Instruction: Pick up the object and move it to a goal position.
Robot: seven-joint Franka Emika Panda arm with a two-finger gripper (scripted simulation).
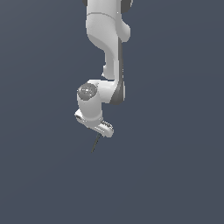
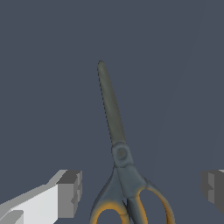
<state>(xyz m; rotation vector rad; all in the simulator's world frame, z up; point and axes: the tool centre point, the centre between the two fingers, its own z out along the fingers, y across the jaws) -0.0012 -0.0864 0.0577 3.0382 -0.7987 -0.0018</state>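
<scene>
Hovering over scissors; gripper wide open, empty, fingers flanking handle end, well apart. Scissors flat on counter, blades peeking out at 7 o'clock from gripper in exterior view. Grasp, lift, transfer all pending. Goal not visible.

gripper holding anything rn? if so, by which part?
Nothing held. In the wrist view the gripper is open, its fingers apart on either side of the scissors near the handle end, with visible gaps.
</scene>
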